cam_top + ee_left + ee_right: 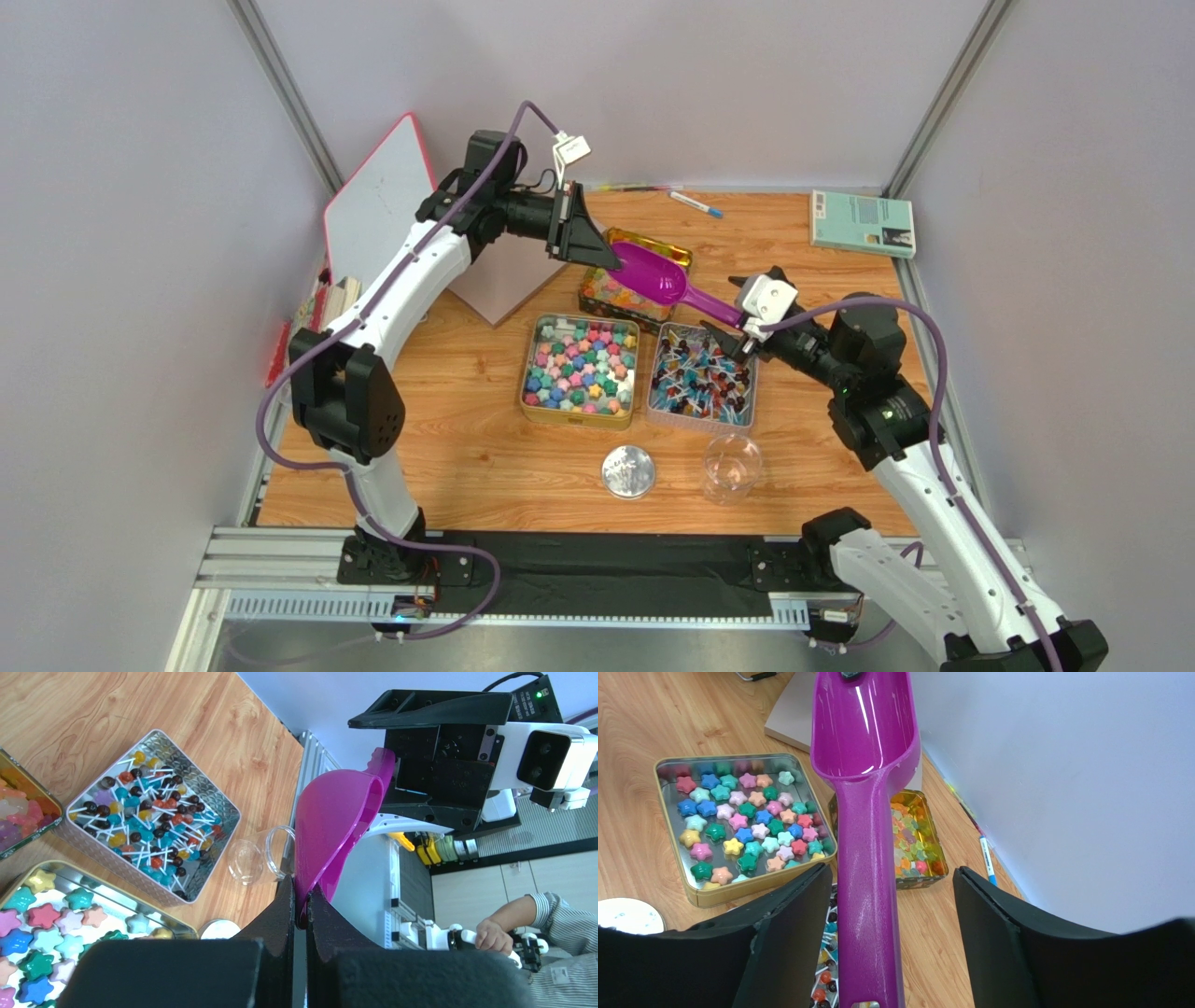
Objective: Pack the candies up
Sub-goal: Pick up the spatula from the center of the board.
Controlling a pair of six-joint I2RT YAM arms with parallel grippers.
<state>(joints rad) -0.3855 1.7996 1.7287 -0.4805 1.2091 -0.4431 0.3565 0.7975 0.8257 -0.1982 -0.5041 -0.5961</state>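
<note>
Purple plastic scoop [659,276]: left gripper [300,906] jaws pinching bowl lip, near-closed on thin edge. Opposite, right gripper [892,871] jaws standing wide, straddling handle, touching neither side. Scoop hanging empty above desk [463,448]. Below, candies lying in three containers: stars [578,367], lollipops [701,375], gummies [910,836]. Clear jar [734,466] waiting, lid [627,472] beside. Risk: lip pinch slipping, scoop pivoting down, scattering lollipops. Cause: long handle levering, unsupported.
</note>
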